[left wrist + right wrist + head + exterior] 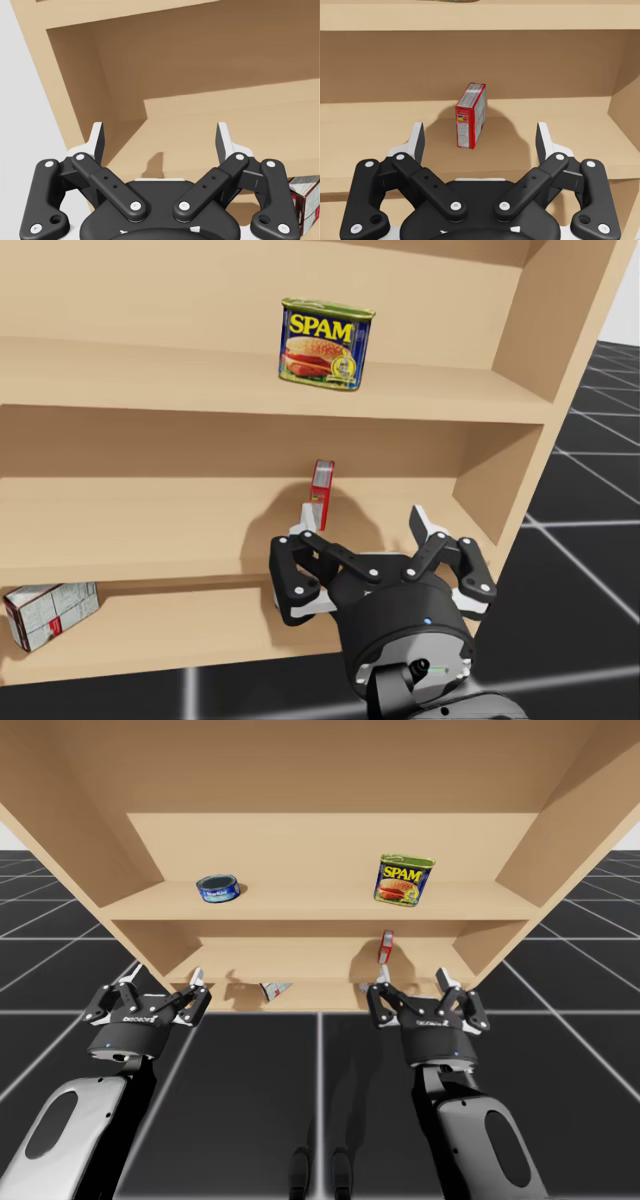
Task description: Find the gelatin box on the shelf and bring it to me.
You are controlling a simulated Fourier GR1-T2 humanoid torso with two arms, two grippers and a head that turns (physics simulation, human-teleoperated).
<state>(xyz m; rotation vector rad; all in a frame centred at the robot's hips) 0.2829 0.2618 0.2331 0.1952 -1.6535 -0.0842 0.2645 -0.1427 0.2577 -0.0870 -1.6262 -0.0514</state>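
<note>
Gelatin box [470, 116] red, slim, upright on shelf [560, 112] ahead of spread right hand [480, 135]; left hand [160, 135] spread.

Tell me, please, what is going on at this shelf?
The robot faces a wooden shelf with both grippers open and empty. The right gripper is lined up with an upright red box on the middle board, not touching it. The left gripper hangs near a white-and-red box lying on the bottom board. A blue round can and a yellow-and-blue can stand above.
</note>
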